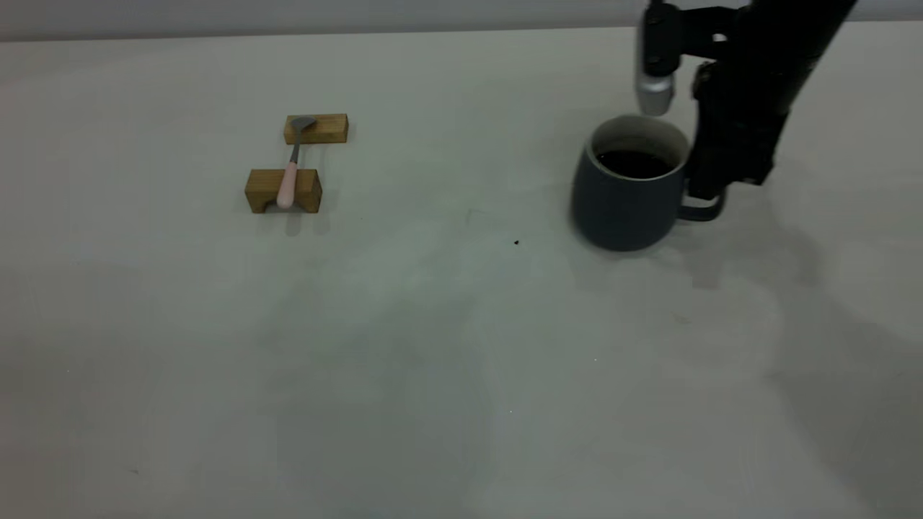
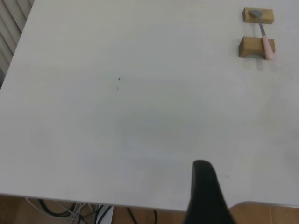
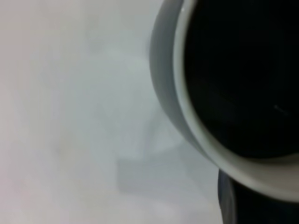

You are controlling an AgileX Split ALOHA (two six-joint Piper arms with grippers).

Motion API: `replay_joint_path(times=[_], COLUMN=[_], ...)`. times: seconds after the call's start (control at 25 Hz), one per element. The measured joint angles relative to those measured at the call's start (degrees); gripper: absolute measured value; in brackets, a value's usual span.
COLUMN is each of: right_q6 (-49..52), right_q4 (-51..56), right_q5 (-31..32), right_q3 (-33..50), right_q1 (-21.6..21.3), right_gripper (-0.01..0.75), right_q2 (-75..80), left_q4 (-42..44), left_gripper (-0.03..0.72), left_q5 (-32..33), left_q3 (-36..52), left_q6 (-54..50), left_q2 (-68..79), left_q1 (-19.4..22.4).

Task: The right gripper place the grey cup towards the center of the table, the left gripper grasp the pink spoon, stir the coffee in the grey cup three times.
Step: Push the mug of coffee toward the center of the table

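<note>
The grey cup (image 1: 627, 191) stands at the right of the table (image 1: 461, 360), with dark coffee (image 1: 634, 163) inside. My right gripper (image 1: 710, 193) comes down from above onto the cup's loop handle and is shut on it. The right wrist view has the cup's pale rim (image 3: 187, 116) and the coffee (image 3: 243, 79) up close. The pink spoon (image 1: 292, 169) lies bridged across two tan wooden blocks at the left, bowl on the far block. My left gripper (image 2: 204, 186) shows only in its own wrist view, far from the spoon (image 2: 264, 37), over the table's edge.
The far wooden block (image 1: 316, 128) and the near notched block (image 1: 283, 189) carry the spoon. A small dark speck (image 1: 516, 242) lies mid-table. Cables (image 2: 70, 210) hang below the table edge in the left wrist view.
</note>
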Motion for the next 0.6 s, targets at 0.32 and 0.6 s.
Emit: replay_joint_path(times=[0.32,0.6], right_q6=[4.08,5.63], right_q4=[1.21,4.93], right_q5=[-4.26,-7.15], right_q3=[0.0,0.0], right_q1=[6.48,9.5], right_gripper=[0.21,0.224], right_q2=[0.0,0.0], left_q4=[0.0,0.0], left_gripper=[0.558,0.558], left_q5=[0.0,0.0], left_q3=[0.0,0.0], left_q6=[0.0,0.0], left_q2=[0.0,0.0], left_q1=[0.0,0.0])
